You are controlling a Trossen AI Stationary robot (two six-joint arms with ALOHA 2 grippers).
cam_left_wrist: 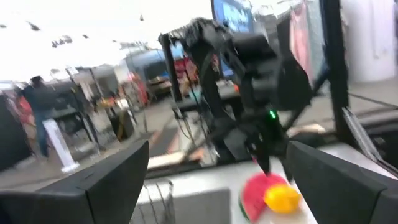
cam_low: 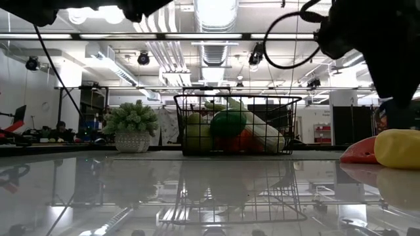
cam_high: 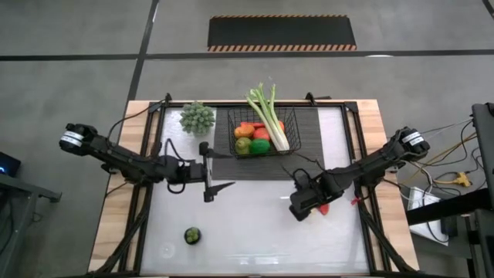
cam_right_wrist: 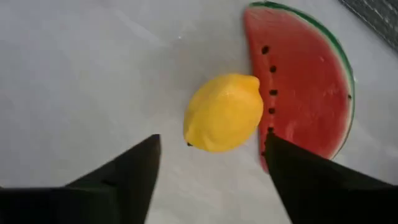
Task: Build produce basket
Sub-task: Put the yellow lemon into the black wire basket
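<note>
Near the back of the white table [cam_high: 255, 232] we see the small black wire basket [cam_high: 261, 133], packed with toy fruit and one long green-white celery stalk [cam_high: 270, 116].
We see the round yellow lemon [cam_right_wrist: 222, 112] lying on the table, touching the red watermelon slice [cam_right_wrist: 300, 84], on the right side, well apart from the basket. Our right gripper [cam_right_wrist: 211, 168] hangs just over the lemon with its fingers apart, holding nothing. Our left gripper [cam_high: 208, 171] is in motion left of the basket, fingers wide, empty. A small green plant in a dark round pot [cam_high: 192, 235] sits near the front, and a green potted plant [cam_high: 197, 117] stands left of the basket.
</note>
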